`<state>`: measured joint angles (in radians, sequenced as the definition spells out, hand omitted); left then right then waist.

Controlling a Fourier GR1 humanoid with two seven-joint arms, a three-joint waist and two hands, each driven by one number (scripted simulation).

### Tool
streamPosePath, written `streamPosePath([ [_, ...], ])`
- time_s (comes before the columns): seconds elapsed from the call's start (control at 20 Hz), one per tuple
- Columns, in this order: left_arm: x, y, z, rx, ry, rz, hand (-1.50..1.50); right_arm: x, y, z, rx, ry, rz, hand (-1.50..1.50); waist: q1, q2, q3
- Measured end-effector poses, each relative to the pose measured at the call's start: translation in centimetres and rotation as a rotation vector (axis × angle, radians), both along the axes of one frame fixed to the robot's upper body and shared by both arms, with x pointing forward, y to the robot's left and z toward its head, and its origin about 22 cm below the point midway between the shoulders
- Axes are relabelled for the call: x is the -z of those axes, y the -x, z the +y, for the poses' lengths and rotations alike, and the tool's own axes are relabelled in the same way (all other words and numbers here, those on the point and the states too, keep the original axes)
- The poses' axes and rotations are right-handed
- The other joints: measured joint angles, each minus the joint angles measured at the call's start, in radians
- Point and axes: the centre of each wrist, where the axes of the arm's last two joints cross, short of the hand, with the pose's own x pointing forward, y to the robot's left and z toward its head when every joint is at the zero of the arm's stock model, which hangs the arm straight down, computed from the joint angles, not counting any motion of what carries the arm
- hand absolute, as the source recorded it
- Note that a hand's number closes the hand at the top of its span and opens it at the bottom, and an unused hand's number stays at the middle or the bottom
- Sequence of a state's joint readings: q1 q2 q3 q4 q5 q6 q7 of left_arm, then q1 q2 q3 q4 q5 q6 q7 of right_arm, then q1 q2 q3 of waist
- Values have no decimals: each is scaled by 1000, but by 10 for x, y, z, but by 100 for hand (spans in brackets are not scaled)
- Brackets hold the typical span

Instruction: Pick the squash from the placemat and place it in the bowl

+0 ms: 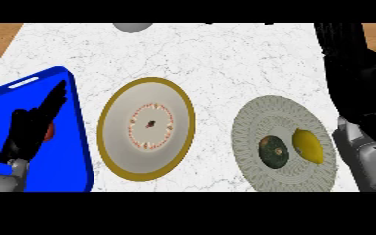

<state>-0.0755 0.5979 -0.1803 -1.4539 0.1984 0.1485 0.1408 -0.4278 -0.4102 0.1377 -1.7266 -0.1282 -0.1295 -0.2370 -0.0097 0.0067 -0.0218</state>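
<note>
A dark green squash (pixel 274 152) lies on a round grey placemat (pixel 257 124) at the right, beside a yellow lemon (pixel 308 145). A shallow bowl (pixel 112 110) with a gold rim sits in the middle of the counter, left of the placemat. My right hand (pixel 345 69) is raised along the right edge, fingers straight and open, above and to the right of the placemat, not touching the squash. At the lower left, my left hand (pixel 29 124) rests open over a blue tray, fingers pointing up.
The blue tray (pixel 70 154) fills the left side; a small red thing (pixel 49 132) on it is mostly hidden behind my left hand. A grey rounded object (pixel 132 26) shows at the counter's far edge. White marble lies between bowl and placemat.
</note>
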Motion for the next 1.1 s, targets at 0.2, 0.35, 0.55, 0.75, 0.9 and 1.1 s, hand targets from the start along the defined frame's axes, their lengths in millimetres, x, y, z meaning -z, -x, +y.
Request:
streamPosePath([
  [0.2,-15,-12,-6,-15,66,-139,0,24,11,31,-154,-4,128,-150,13,-4,13],
  [0.35,-35,-24,-11,-33,129,-286,0,44,19,50,-221,82,215,-150,19,-14,11],
  [0.55,-44,-26,-6,-76,203,-379,0,83,46,57,-7,104,202,-150,-8,-19,16],
  [0.75,-51,-28,2,-96,230,-428,0,112,99,74,62,166,145,-150,-18,-18,19],
  [0.9,-52,-29,6,-101,244,-444,0,112,127,71,118,256,129,-150,-18,-16,19],
  [1.1,-52,-26,8,-103,252,-452,0,94,152,51,225,404,140,-150,-23,-18,18],
])
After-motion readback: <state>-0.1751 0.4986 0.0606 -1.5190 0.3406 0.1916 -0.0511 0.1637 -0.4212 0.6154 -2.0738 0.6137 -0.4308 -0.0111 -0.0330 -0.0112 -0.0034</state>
